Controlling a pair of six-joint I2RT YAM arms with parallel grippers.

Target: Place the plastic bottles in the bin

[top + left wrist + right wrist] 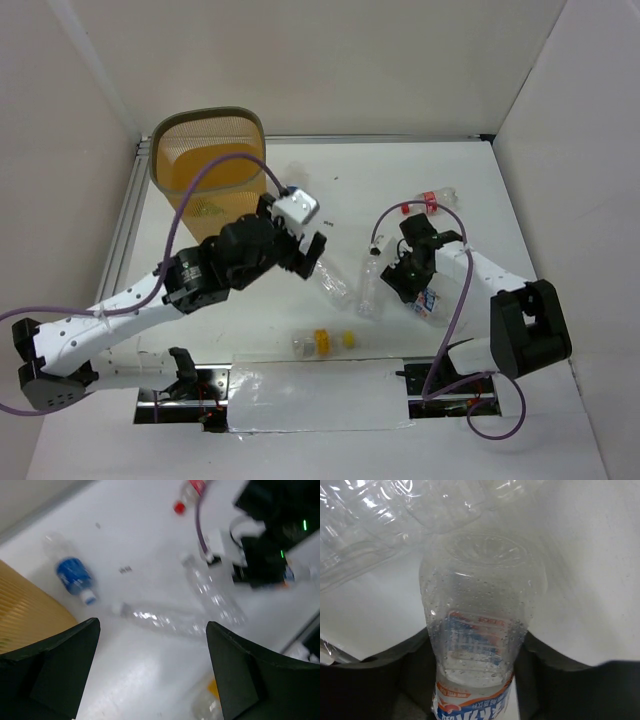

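Though L-wrist view blurs, L jaws wide apart, empty, R jaws clamp labelled bottle (479, 645), cap cut off.

The claw (476, 652) clasps a clear labelled bottle (480, 605) beside crumpled clear bottles (375, 525).

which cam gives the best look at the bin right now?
Top external. Most of the bin shows there, grey rim and orange mesh, at the far left. Left wrist catches only a blurred slice of its orange wall at the frame's left edge. Right wrist shows none of it.
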